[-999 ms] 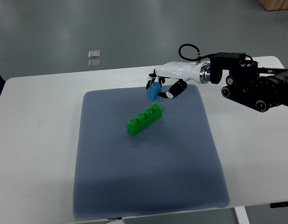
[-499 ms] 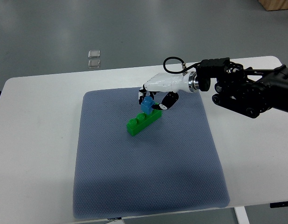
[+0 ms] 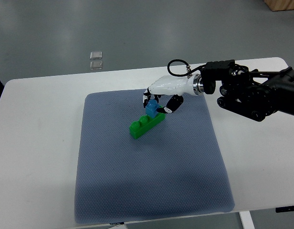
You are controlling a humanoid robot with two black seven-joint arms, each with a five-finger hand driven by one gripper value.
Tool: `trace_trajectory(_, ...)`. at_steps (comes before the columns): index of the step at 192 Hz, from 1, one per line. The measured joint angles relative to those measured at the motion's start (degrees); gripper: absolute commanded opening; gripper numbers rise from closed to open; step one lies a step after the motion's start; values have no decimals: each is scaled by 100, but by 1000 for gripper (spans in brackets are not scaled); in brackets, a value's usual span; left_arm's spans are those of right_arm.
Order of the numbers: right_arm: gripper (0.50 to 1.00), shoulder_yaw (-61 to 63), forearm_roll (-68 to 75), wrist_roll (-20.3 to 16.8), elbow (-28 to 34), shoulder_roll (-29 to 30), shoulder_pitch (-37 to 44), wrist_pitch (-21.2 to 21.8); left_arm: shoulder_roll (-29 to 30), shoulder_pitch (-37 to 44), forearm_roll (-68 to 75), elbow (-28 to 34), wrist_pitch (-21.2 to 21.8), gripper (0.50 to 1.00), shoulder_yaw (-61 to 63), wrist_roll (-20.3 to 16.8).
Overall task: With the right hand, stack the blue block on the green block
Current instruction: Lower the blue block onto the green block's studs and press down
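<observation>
Partly behind right hand (image 3: 162,94) fingers (image 3: 171,103): blue block (image 3: 151,108) atop green block (image 3: 147,123).

The glossy blue plastic block (image 3: 151,109) and the shiny green studded plastic brick (image 3: 146,123) are catching light; the grey-blue woven cloth mat (image 3: 147,176) is looking matt and dimpled. The smooth white plastic-shelled right hand (image 3: 158,98) is gleaming.

My right hand (image 3: 158,98) has a smooth white shell with black fingertips and black finger joints. A silver ring joins it to my wrist, and a thin black cable (image 3: 177,67) loops above that joint. My forearm (image 3: 251,95) is black and blocky, with round bolt-like fittings along its side.
</observation>
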Motion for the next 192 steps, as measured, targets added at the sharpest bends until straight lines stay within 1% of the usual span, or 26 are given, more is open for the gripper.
trace_trajectory(192,547,-122,-195,-45,-214,234,-62,-50,0,0,0,0,0,1000,1,2)
